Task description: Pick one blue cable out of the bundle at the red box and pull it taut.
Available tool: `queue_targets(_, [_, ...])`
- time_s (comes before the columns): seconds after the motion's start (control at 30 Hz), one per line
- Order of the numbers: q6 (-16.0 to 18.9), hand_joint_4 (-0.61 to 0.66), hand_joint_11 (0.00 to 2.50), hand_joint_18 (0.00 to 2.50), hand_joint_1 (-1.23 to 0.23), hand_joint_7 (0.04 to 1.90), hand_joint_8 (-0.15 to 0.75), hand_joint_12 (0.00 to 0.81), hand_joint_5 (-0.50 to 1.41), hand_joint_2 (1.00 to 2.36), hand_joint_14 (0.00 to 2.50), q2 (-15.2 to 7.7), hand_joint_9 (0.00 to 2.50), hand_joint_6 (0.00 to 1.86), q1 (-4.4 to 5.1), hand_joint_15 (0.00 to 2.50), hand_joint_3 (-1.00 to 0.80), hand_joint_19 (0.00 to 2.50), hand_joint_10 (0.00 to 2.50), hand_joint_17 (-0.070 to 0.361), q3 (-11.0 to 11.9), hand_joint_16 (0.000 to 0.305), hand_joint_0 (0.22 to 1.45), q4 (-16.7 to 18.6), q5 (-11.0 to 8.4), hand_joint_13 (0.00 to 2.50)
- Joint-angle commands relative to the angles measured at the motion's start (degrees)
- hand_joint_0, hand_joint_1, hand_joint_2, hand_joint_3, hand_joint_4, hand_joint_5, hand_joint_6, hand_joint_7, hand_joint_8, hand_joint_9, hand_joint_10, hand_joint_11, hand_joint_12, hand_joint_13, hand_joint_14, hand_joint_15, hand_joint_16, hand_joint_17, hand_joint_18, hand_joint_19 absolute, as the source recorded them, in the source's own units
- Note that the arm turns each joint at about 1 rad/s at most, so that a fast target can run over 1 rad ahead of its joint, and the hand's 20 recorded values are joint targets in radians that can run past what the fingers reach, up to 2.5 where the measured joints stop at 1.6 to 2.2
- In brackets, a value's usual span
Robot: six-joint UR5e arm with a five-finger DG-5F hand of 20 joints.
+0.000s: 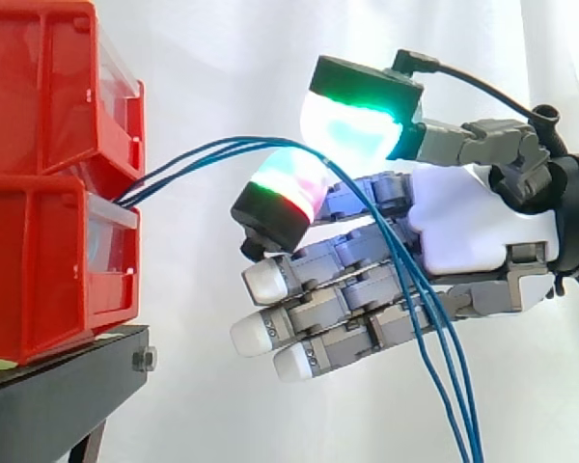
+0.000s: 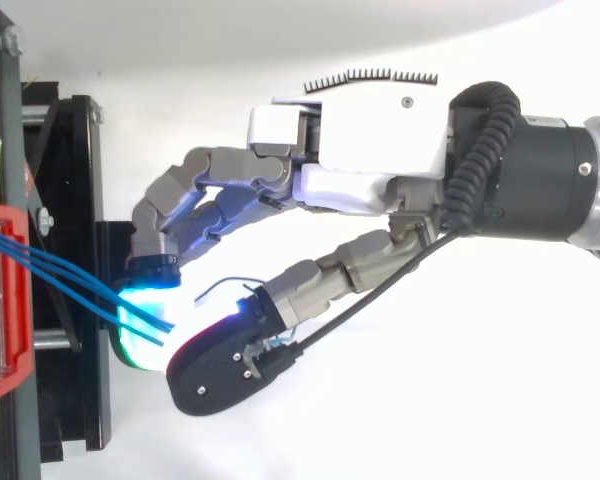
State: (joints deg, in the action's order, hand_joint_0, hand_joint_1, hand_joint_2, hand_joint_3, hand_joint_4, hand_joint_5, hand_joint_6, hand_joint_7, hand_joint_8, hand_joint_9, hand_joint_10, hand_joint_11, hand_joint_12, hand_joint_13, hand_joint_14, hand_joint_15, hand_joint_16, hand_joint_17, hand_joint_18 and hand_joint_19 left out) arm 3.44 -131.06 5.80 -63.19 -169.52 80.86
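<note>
Two red bins are stacked at the left of the side view, the upper red bin (image 1: pixel 48 87) resting on the lower red bin (image 1: pixel 39 270), and both sit on a black stand (image 1: pixel 58 386) in front of a white curtain (image 1: pixel 222 58). The blue cables (image 1: pixel 203 152) come out of the gap between the two bins. They rise in a shallow arch towards the robot hand (image 1: pixel 463 227), so they curve rather than run straight.

The robot hand reaches in from the right with its fingers pointing towards the bins, close to them but not touching. Its thumb pad (image 1: pixel 352 125), glowing green and cyan, faces a finger pad (image 1: pixel 285 188) banded red and green. The cables pass between the two pads, several strands, not a single one, but not pinched yet.

Beyond the pads the cables fall steeply across the front of the palm and the lower fingers (image 1: pixel 299 323). Those fingers are half curled, white at the tips, and touch nothing else. The cables then run off the bottom edge.

From above, the cables leave the red bin (image 2: pixel 5 300), cross over the stand and disappear between the two pads.
</note>
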Motion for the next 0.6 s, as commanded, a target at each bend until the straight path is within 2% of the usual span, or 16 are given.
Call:
queue_targets(0.0, [0.0, 0.01, 0.59, 0.33, -0.96, 0.93, 0.285, 0.332, -0.21, 1.01, 0.01, 0.0, 0.63, 0.91, 0.0, 0.25, -0.41, 0.19, 0.01, 0.115, 0.0, 0.051, 0.76, 0.0, 0.0, 0.47])
queue_targets(0.1, [0.0, 0.01, 0.59, 0.36, -0.95, 0.93, 0.285, 0.333, -0.2, 1.0, 0.01, 0.0, 0.63, 0.91, 0.0, 0.25, -0.5, 0.18, 0.01, 0.115, 0.0, 0.051, 0.78, 0.0, 0.0, 0.48])
queue_targets(0.43, [0.0, -0.07, 0.57, 0.39, -0.96, 0.95, 0.251, 0.323, -0.19, 1.0, 0.01, -0.1, 0.67, 0.91, 0.09, 0.25, -0.5, 0.19, 0.01, 0.11, 0.0, 0.049, 0.78, 0.3, -0.18, 0.51])
queue_targets(0.57, [0.0, -0.04, 0.59, 0.37, -0.97, 0.96, 0.25, 0.321, -0.19, 1.0, 0.01, -0.1, 0.67, 0.91, 0.09, 0.27, -0.5, 0.23, 0.01, 0.11, 0.0, 0.049, 0.65, 0.2, 0.0, 0.51])
